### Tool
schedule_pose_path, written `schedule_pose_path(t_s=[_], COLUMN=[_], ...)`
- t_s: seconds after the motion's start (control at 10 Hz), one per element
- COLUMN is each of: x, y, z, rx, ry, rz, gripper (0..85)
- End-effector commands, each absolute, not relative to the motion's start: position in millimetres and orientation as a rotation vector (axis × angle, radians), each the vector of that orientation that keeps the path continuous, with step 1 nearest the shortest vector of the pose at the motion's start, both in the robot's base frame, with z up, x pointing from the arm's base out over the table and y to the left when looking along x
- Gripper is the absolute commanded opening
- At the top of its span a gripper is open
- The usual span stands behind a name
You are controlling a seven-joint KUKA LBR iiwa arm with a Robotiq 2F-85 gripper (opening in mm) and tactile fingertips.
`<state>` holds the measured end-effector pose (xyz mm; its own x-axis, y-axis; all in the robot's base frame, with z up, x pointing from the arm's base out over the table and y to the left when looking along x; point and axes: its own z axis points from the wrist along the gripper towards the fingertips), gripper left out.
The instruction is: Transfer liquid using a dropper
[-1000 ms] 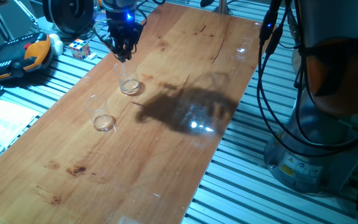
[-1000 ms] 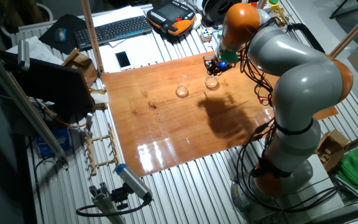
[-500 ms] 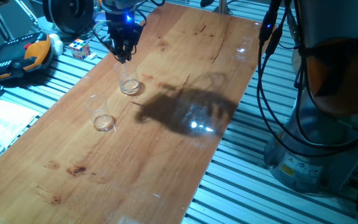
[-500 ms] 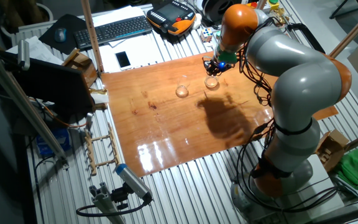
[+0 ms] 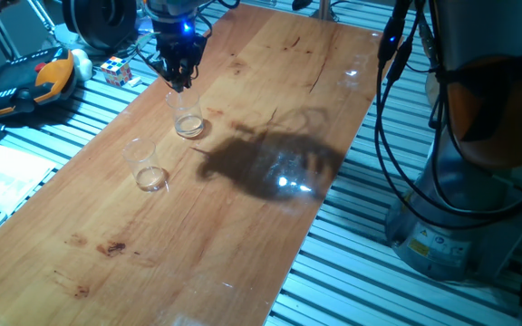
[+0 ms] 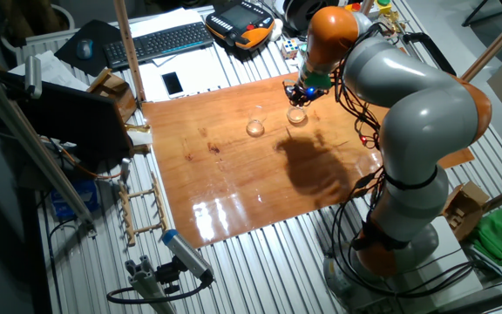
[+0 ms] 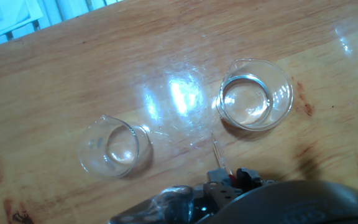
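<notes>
Two small clear cups stand on the wooden table [image 5: 243, 208]. The far cup [image 5: 187, 119] [image 6: 297, 115] sits just below my gripper [image 5: 179, 77] [image 6: 301, 93]. The near cup [image 5: 149, 168] [image 6: 255, 128] stands apart from it. In the hand view a shallow liquid [image 7: 247, 102] glints in the right cup [image 7: 255, 94], and the left cup [image 7: 114, 147] looks almost dry. The dropper [image 7: 219, 154], a thin clear tube with a red end, pokes out of my gripper [image 7: 230, 179], which is shut on it. Its tip hangs over bare wood between the cups.
Left of the table lie a Rubik's cube [image 5: 116, 70], an orange and black pendant [image 5: 25, 81] and papers [image 5: 7, 172]. A keyboard [image 6: 159, 41] and a phone [image 6: 172, 83] sit beyond the far edge. The robot base [image 5: 460, 226] stands at the right.
</notes>
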<state>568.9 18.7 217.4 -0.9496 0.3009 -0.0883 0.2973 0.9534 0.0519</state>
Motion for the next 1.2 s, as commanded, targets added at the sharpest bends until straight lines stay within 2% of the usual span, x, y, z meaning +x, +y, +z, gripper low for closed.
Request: schedule_pose_path(t_s=[0.0, 0.8, 1.1], x=[569, 563, 565], y=[19, 59, 50], z=[217, 213, 212], rx=[0.464, 0.522, 0.502], ry=[3.012, 2.996, 3.002], rz=[0.065, 0.086, 0.089], gripper=[18.0, 18.0, 18.0])
